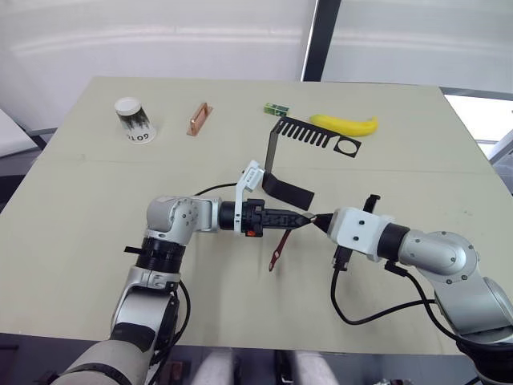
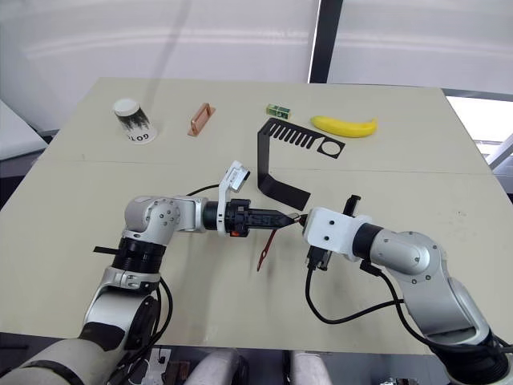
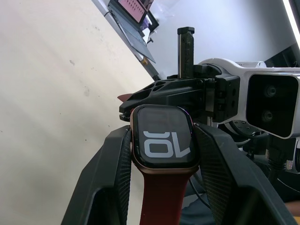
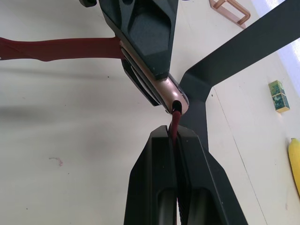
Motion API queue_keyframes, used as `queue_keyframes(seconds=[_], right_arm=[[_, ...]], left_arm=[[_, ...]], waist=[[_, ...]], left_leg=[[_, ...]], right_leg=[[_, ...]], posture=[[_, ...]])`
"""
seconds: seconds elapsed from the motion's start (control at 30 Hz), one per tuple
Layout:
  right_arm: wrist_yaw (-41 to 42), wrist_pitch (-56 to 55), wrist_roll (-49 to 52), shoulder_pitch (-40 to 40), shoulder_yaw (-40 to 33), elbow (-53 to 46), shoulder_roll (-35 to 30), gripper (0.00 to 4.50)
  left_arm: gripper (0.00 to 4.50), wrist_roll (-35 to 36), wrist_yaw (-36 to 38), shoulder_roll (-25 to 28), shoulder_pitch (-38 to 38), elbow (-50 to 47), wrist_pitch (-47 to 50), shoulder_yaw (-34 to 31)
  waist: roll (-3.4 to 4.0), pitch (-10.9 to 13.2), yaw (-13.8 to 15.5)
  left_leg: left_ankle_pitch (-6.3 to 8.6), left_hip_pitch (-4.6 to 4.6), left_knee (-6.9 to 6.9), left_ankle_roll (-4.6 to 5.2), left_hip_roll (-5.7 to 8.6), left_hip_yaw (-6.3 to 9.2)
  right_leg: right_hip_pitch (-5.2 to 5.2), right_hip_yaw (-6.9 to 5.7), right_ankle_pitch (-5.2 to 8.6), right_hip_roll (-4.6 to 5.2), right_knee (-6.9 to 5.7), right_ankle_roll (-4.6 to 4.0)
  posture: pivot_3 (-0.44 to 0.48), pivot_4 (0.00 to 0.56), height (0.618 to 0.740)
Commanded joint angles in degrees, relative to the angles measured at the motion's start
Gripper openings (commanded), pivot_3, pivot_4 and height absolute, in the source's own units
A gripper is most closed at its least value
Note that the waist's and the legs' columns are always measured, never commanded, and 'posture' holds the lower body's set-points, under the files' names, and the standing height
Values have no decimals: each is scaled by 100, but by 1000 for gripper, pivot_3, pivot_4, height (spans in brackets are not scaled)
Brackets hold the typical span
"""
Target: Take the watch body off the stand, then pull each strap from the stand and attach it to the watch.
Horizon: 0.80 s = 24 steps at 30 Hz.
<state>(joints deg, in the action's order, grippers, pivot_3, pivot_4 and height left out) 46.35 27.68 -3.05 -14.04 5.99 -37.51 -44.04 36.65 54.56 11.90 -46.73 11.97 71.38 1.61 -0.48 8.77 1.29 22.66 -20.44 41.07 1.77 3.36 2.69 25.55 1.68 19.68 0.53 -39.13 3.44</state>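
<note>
Pale beige table [image 1: 80, 241] carries everything. Nearest, the left gripper [image 1: 300, 219] clamps the small rounded-square watch body [image 3: 162, 138], one maroon strap [image 1: 278, 250] hanging from it; the right gripper [image 1: 318, 220] pinches a second maroon strap [image 4: 174, 125] at the case. Beyond stands the black bent-metal stand [image 1: 300, 136].

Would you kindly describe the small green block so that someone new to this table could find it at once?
Start at the black stand in the table's far middle, whose comb-like top arm points toward a yellow banana. Just beyond the stand's upright, to the banana's left, lies the small green block. It is the only green thing, tinier than the copper-coloured bar further left.
</note>
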Motion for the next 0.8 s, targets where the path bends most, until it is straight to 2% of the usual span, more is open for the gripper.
queue_keyframes(seconds=[0.03,0.6,0.63,0.7,0.8], right_arm=[[-76,-37,75,-91,-12,-77,70,0],[-12,156,283,-117,-170,-293,73,0],[53,236,413,-100,-244,-377,70,618],[218,574,928,-42,-492,-637,91,1321],[522,1039,1868,74,-1081,-1036,6,2795]], left_arm=[[1579,360,132,-198,-192,-320,-10,58],[1579,222,158,-109,-199,-236,-190,121],[1579,212,166,-90,-210,-209,-215,120],[1579,202,191,-47,-229,-183,-251,122],[1579,181,272,77,-239,-224,-330,173]], waist=[[0,0,0],[0,0,1],[0,0,1],[0,0,2],[0,0,3]], left_leg=[[0,0,0,0,0,0],[0,0,0,0,0,0],[0,0,0,0,0,0],[0,0,0,0,0,0],[0,0,-1,0,0,0]], right_leg=[[0,0,0,0,0,0],[0,0,0,0,0,0],[0,0,0,0,0,0],[0,-1,0,1,1,0],[0,-1,0,1,1,0]], posture=[[0,150,740],[0,150,740],[0,150,740],[0,150,740],[0,150,740]])
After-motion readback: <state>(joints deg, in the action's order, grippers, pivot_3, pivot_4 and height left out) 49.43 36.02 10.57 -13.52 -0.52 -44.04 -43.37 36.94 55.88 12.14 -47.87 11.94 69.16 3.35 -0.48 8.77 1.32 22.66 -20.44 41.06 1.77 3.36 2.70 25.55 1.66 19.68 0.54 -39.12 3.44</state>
